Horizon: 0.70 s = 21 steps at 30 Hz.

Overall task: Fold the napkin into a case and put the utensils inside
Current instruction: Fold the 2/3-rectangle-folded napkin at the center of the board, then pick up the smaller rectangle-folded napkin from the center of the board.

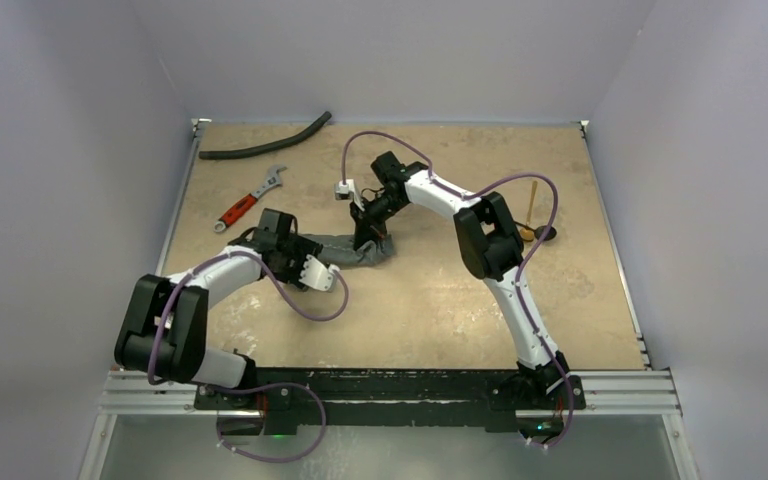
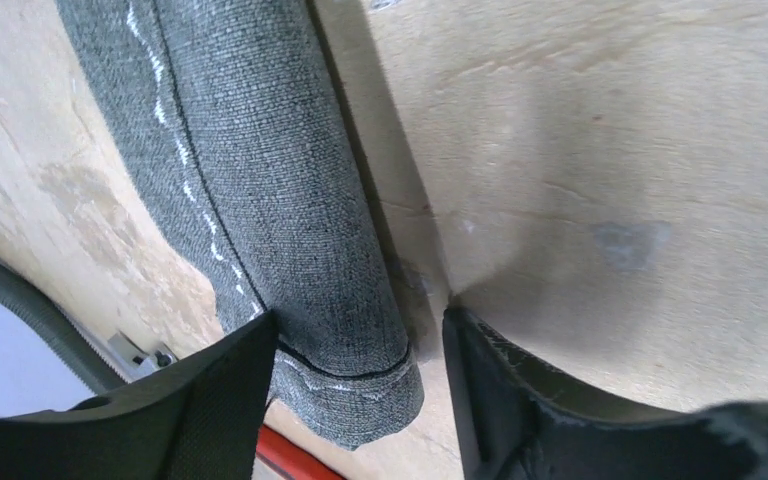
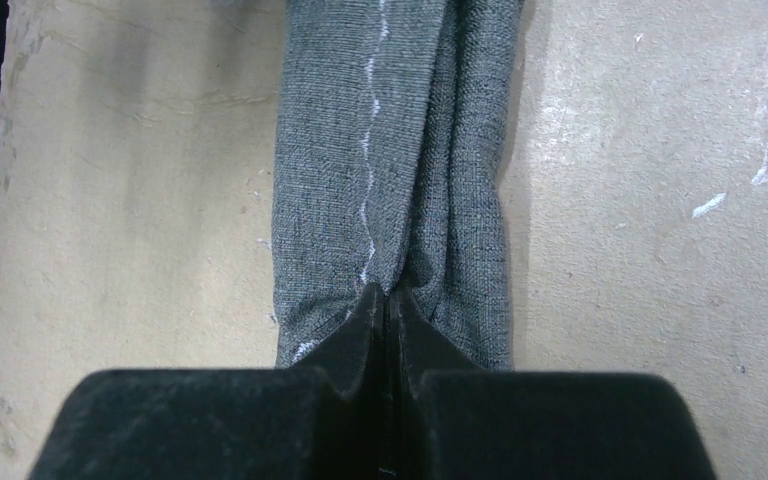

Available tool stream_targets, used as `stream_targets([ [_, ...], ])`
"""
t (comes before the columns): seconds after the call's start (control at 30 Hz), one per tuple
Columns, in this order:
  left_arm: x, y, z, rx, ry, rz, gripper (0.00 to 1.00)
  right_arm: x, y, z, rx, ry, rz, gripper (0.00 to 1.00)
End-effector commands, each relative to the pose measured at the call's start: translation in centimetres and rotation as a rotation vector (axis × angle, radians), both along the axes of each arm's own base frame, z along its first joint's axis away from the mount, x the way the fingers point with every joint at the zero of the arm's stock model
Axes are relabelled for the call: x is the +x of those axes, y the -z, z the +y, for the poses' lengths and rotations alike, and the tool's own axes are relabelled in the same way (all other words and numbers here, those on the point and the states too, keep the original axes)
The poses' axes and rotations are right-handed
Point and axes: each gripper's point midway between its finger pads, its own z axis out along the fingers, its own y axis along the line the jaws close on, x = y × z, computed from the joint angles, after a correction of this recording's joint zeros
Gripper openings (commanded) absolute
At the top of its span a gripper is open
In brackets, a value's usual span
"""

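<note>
Right pincer point(image 3: 385, 300) is closed tight on the napkin point(image 3: 390, 150), its two black tips meeting on a small pucker of cloth at one end of the strip. Left pincer point(image 2: 355, 330) stands with its jaws apart at the napkin's other end. One finger point(image 2: 230, 390) touches the cloth's edge, and the other finger point(image 2: 500, 400) stands clear of it over bare surface point(image 2: 610, 150).

The napkin is a grey woven cloth, folded or rolled into a long, narrow band several layers thick. A pale wavy stitch line runs along its length, and a dark hem line crosses the end near the left pincer.

From above, the napkin point(image 1: 355, 250) lies near the middle of the tan surface point(image 1: 440, 310). Its long axis runs roughly left to right, from the left pincer point(image 1: 312, 262) to the right pincer point(image 1: 365, 235), with the right end bunched up under that pincer.

The utensils point(image 1: 535, 225) lie well apart from it near the surface's right edge, partly behind the right arm: a thin gold piece pointing away from the bases and a dark rounded bowl beside it.
</note>
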Motion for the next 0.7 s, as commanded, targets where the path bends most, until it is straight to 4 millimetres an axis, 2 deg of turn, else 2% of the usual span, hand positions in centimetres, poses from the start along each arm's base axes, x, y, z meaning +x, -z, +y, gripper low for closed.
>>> stream_targets([
  [0.0, -0.7, 2.5, 1.2, 0.054, -0.082, 0.075, 0.56, -2.7, 5.2, -3.9, -0.208, 0.004, 0.133, 0.01],
  [0.1, -0.5, 2.8, 1.3, 0.056, -0.113, 0.066, 0.52, -2.9, 5.0, -4.2, -0.205, 0.007, 0.137, 0.01],
  [0.2, 0.5, 2.7, 1.3, 0.045, -0.183, 0.012, 0.51, -3.0, 4.9, -4.6, -0.201, 0.009, 0.144, 0.01],
  [0.27, 0.7, 2.9, 1.6, 0.062, -0.235, -0.001, 0.39, -3.3, 5.0, -4.9, -0.202, 0.006, 0.156, 0.01],
  [0.3, 0.7, 3.1, 1.8, 0.07, -0.257, 0.005, 0.29, -3.4, 4.9, -5.0, -0.203, 0.007, 0.159, 0.02],
  [0.33, 0.6, 3.0, 1.9, 0.069, -0.275, 0.009, 0.09, -3.5, 4.9, -5.1, -0.203, 0.005, 0.162, 0.02],
  [0.37, 0.9, 2.4, 1.8, 0.045, -0.302, -0.012, 0.0, -3.6, 4.8, -5.1, -0.201, 0.003, 0.162, 0.04],
  [0.47, 1.3, 0.2, 0.6, -0.047, -0.32, -0.023, 0.0, -3.5, 4.2, -5.1, -0.188, -0.006, 0.142, 0.09],
  [0.57, 1.4, -1.4, -0.5, -0.104, -0.401, 0.074, 0.0, -2.3, 2.7, -5.0, -0.162, 0.013, 0.081, 0.15],
  [0.63, 1.1, -2.0, -0.8, -0.113, -0.422, 0.126, 0.0, -0.8, 1.9, -5.2, -0.166, 0.071, 0.016, 0.25],
  [0.67, 0.8, -2.3, -0.9, -0.115, -0.42, 0.145, 0.0, 0.1, 1.3, -5.3, -0.163, 0.107, -0.026, 0.36],
])
